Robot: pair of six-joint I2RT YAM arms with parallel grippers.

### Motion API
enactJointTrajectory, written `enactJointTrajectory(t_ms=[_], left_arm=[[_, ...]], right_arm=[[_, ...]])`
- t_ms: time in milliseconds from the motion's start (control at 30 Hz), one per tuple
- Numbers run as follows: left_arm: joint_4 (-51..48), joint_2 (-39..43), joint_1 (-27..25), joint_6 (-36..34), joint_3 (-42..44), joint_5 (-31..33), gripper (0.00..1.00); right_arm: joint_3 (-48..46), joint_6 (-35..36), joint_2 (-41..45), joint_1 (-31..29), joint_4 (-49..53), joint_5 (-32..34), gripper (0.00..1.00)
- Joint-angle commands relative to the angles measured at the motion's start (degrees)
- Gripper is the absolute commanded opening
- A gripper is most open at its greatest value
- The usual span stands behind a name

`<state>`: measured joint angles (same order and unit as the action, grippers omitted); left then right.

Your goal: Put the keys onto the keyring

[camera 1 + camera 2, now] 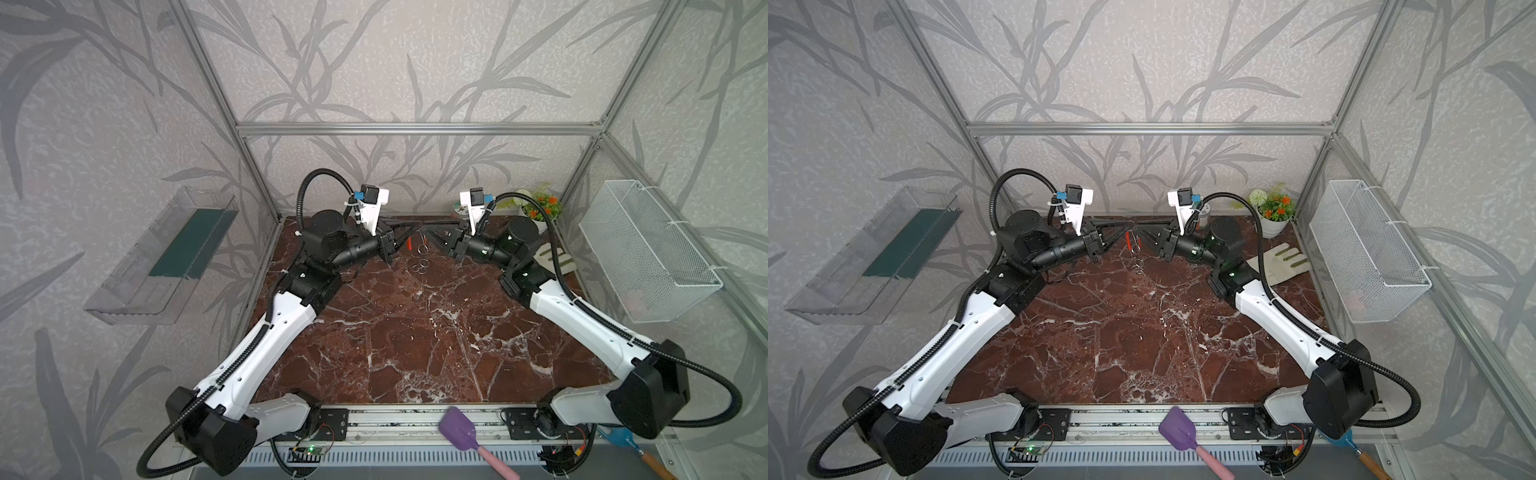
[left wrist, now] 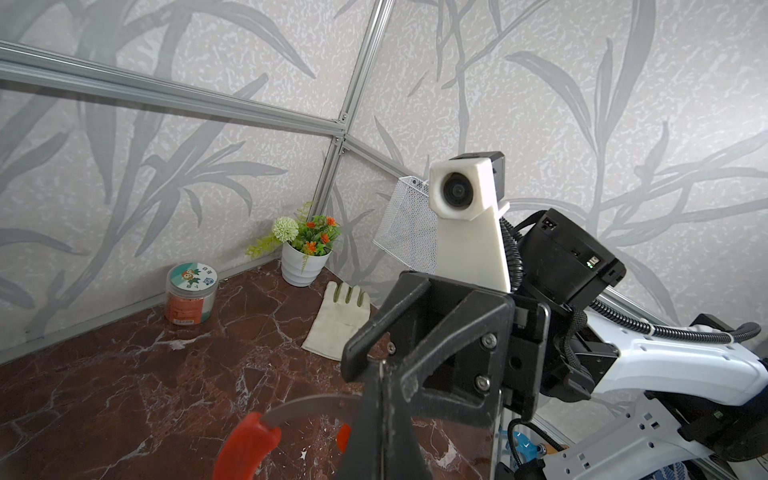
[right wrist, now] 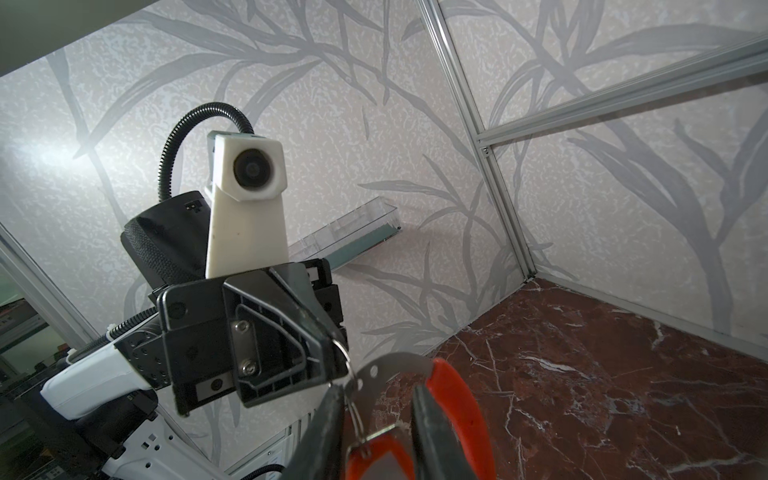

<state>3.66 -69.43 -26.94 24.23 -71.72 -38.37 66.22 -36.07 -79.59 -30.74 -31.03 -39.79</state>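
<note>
- Holding the keyring [image 3: 390,370] up off the table [image 1: 415,332], the left gripper [image 1: 417,227] has its jaws pressed together on the grey band near one end. The rest of the hoop, including its red part [image 3: 461,411], curves away below the jaw tips.
- Facing it tip to tip, the right gripper [image 1: 428,231] has its jaws part-way apart. The key tag [image 3: 374,459] fills the gap between them, and the keyring's band passes through the same gap.
- Whether the right pads actually press on the tag I cannot tell; its edges sit right at both fingers.
- Running from the tag up towards the left jaw tips, the tag's small ring [image 3: 356,409] crosses the end of the band just below those tips.
- Judging progress: both parts are lifted and brought together, so threading looks under way rather than finished. Whether the small ring already encircles the band or only lies against it is not clear.
- Remaining, by my reading: get the small ring fully onto the band, slide it clear of the end, then let the tag hang free.
- Hanging in the air below both jaws are some rings [image 1: 420,266].
</note>
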Motion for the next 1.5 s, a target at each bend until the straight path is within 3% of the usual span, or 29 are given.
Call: enactJointTrajectory(t_ms=[0,367,467,700,800,1033,1267,1467], left_arm=[[1.83,-0.14,0.16,0.66,-0.85,-1.62,0.0],[1.1,0.1,0.16,0.12,-1.02,-0.33,0.0],[-0.12,-0.03,0.2,-0.29,-1.39,-0.47,0.01],[-6.57,0.09,0.23,-3.12,-3.3,-0.9,0.17],[-11.36,0.13,0.22,-6.09,-4.5,-1.15,0.21],[-23.45,-0.84,0.36,-13.25,-7.52,-3.25,0.22],[-31.05,-2.41,0.36,-16.99,-9.53,-5.2,0.22],[-35.11,-3.97,0.24,-18.83,-10.74,-6.79,0.22]], right_arm=[[2.48,-2.28,-0.96,-0.09,-3.53,-1.96,0.26],[2.43,-2.04,-1.38,-0.1,-2.91,-3.4,0.0],[2.36,-0.86,-0.64,-0.11,-1.47,-3.29,0.0],[2.42,4.46,1.01,1.37,5.19,-5.11,0.0],[2.97,8.58,1.61,2.26,10.8,-7.21,0.0],[7.91,25.02,1.33,2.53,31.73,-12.64,0.0],[15.15,42.43,-0.47,0.65,52.66,-10.08,0.0],[19.23,47.31,-2.47,-0.51,59.15,-8.82,0.0]])
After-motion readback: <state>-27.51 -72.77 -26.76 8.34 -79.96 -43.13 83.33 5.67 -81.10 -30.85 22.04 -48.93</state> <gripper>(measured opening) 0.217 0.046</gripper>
